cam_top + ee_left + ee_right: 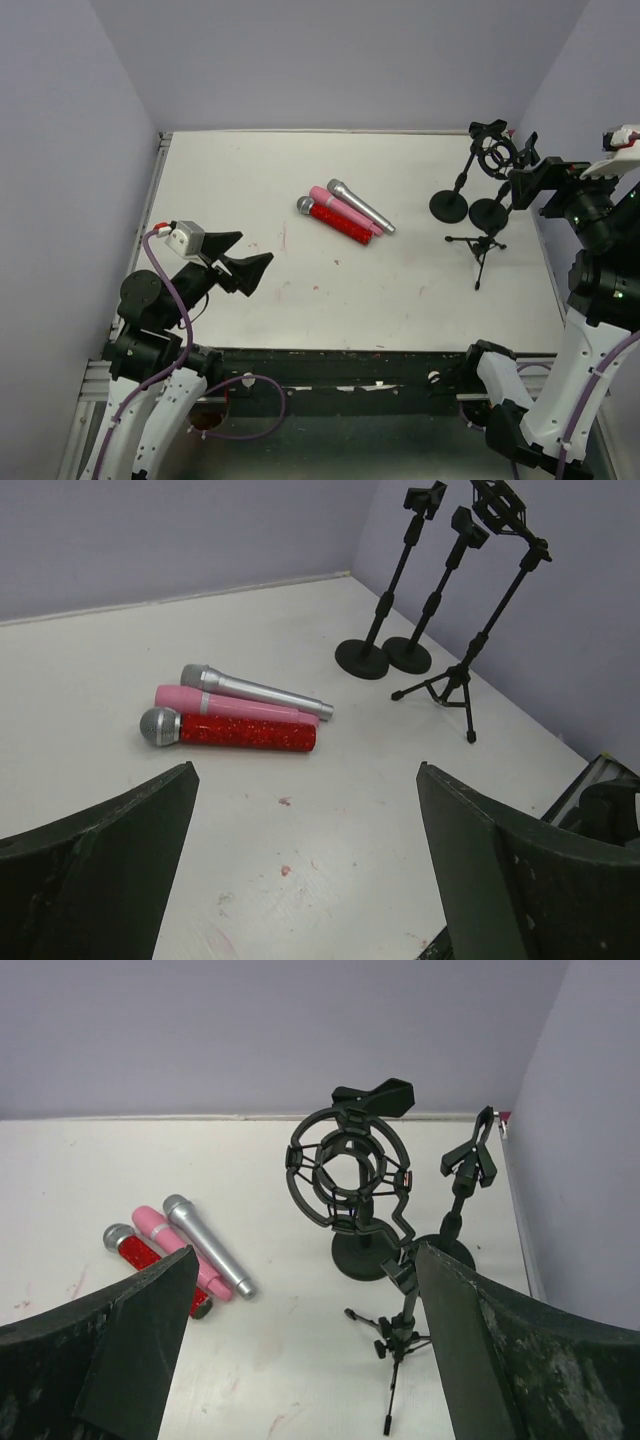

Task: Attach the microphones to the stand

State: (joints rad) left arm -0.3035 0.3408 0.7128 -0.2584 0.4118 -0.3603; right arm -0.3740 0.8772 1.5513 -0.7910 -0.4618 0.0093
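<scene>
Well, the left claw [305,780] is spread wide, both dark fingers [110,870] far apart with nothing between them but bare desk [330,880]. It holds nothing and touches nothing. Just ahead of it, a little toward its left finger, the three microphones lie flat on the desk. They are side by side and touching, with their heads all turned toward that same side. The red microphone [245,732] is nearest the claw, the pink microphone [225,701] is behind it, and the silver microphone [260,690] is farthest. A few red flecks [285,801] mark the desk between the claw and the microphones. Farther ahead, off toward the right finger, the stands are grouped together, well apart from the microphones.

The right claw [305,1260] gapes just the same, fingers wide and gripping nothing. Right in front of it is the shock mount [345,1175], a black ring cage on top of the tripod stand [400,1335]. Seen from above, this claw sits close beside the stand tops, and I can't tell whether it brushes any of them. Beyond the tripod are the two round-base stands [362,1256], one carrying a clip up near the claw's right finger. The microphones lie well off toward this claw's left finger, down on the desk.
</scene>
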